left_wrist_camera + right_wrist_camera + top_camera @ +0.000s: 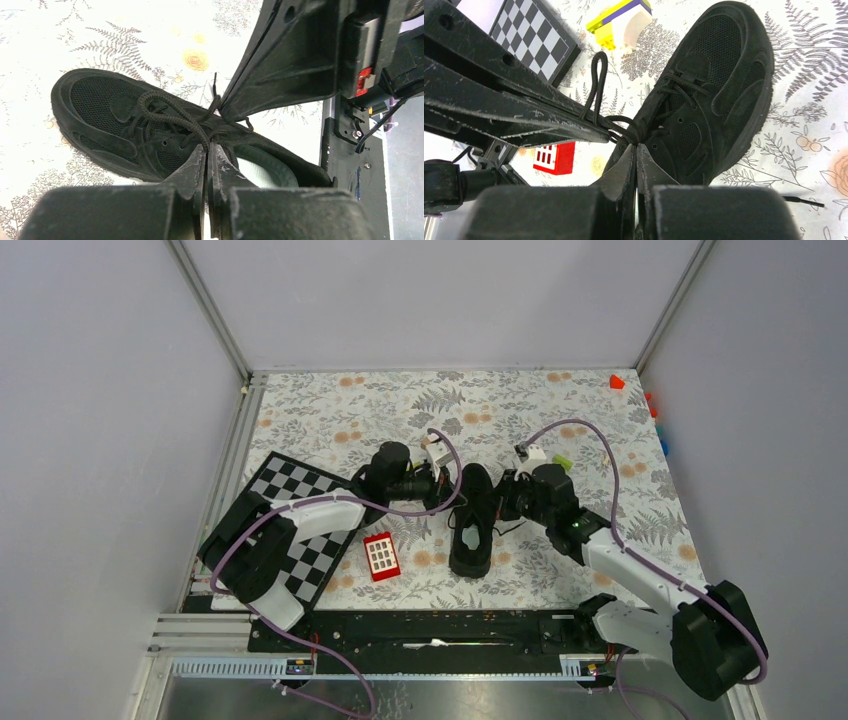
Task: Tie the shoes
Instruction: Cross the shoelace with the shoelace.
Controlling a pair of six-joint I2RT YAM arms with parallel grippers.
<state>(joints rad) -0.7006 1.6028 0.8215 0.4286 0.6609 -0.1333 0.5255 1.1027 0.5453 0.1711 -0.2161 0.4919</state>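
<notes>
Over the tongue of the sneaker (472, 540) both grippers meet tip to tip. The sneaker lies with its long axis running away from the arm bases, toe far, a red block (381, 556) off its left side. The left gripper (207, 152) reaches in from the sneaker's left, jaws pinched on the laces (165, 117); the right gripper (636, 150), from its right, likewise clamps them. Neither is nearer; tightening likely means pulling apart across that axis. No writing is legible; the red block bears only a white grid
</notes>
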